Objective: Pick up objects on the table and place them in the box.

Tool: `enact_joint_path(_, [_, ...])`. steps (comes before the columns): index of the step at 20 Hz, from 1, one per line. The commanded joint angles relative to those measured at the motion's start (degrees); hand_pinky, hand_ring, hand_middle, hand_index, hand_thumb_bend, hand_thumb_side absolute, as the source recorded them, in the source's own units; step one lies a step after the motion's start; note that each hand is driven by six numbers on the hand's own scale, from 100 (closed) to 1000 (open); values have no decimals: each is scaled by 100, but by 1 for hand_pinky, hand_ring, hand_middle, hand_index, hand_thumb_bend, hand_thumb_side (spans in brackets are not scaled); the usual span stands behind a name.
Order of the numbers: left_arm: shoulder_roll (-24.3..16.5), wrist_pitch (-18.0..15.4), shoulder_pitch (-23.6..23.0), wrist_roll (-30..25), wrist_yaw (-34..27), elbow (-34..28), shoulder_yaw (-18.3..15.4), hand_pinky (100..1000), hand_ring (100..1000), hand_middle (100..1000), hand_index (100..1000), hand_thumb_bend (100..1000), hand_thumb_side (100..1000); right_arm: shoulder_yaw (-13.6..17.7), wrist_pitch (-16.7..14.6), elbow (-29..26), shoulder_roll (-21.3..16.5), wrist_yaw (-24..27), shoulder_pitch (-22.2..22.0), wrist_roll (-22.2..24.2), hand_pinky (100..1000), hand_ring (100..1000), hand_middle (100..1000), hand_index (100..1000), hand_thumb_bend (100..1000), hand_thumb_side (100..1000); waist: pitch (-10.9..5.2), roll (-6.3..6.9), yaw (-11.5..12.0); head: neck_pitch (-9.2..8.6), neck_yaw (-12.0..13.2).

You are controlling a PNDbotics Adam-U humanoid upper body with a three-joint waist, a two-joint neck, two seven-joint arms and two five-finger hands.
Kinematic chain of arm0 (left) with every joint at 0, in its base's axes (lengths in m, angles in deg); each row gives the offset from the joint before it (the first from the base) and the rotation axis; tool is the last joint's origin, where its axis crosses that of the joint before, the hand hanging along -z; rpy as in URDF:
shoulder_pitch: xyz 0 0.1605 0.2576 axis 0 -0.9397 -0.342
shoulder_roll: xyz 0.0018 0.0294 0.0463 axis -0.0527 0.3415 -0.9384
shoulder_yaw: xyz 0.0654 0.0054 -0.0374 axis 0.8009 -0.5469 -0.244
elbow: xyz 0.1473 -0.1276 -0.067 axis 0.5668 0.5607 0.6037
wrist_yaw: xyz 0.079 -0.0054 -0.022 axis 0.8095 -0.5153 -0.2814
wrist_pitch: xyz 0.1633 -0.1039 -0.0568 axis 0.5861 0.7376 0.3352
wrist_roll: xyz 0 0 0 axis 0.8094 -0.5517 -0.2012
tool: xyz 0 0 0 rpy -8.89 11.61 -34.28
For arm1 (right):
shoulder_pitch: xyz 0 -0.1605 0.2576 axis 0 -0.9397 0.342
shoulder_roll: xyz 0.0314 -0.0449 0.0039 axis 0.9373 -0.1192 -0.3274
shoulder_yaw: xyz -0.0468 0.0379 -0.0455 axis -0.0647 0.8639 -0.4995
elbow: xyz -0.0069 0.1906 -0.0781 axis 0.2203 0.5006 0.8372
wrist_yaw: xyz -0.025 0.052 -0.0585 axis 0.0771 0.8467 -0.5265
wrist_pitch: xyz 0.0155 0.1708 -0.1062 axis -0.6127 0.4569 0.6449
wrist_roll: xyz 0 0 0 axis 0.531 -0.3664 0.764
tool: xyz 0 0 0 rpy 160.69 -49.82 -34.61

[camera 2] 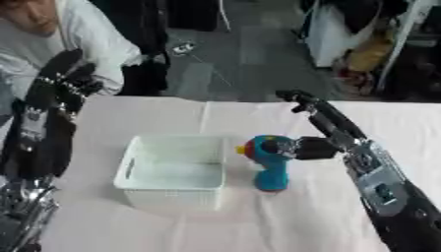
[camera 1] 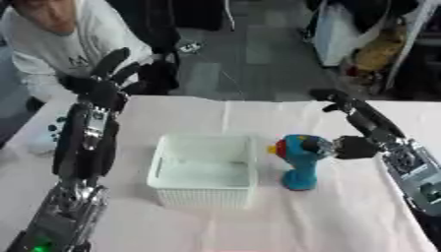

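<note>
My right hand (camera 1: 358, 146) comes in from the right edge and sits against the head of the blue toy drill (camera 1: 298, 167); the thumb side touches the toy's rear, while the long fingers (camera 1: 344, 104) run straight out toward the far edge of the table (camera 1: 215, 221), not wrapped round anything. So: extended, in contact with the toy, no closed hold that I can see. The drill stands upright on its base on the pink cloth, yellow and red tip pointing left at the white box (camera 1: 205, 170), just beside the box's right wall but apart from it. Nothing shows inside the box. My left hand (camera 1: 103, 78) is raised at the far left, fingers straight and spread, holding nothing, well apart from both box and toy. The left eye view shows that whole hand and forearm, plus a pale object with blue spots (camera 1: 47, 133) on the table beside the arm; the right eye view cuts the left arm at the frame edge and hides that object, but shows more of my right forearm.
</note>
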Motion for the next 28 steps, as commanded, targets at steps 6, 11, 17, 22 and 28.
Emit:
enact_joint_path(6, [-113,6,81,0,-12,-95,-18,854,929,954,962,319,827,-98,-202,97,-218,-511,369,479,871,941,915,971,762,588,-81,-12,24,-79,13])
enact_joint_path(11, [-109,5,85,-2,-15,-97,-15,854,929,954,962,319,827,-186,-338,195,-286,-792,532,709,886,942,912,960,745,614,-75,-22,43,-78,19])
enact_joint_path(17, [-102,5,89,-4,-20,-99,-12,854,929,954,962,319,828,-215,-449,307,-318,-968,642,852,893,946,910,957,732,631,-74,-28,58,-83,24])
enact_joint_path(22, [-97,4,94,-7,-24,-100,-10,854,929,954,962,318,828,-212,-520,471,-335,-1114,727,929,911,958,912,957,726,634,-74,-31,70,-93,28])
enact_joint_path(28, [-91,5,97,-11,-28,-103,-8,854,929,954,962,319,827,-221,-571,727,-345,-1253,891,1203,929,967,914,953,725,636,-75,-34,81,-92,23])
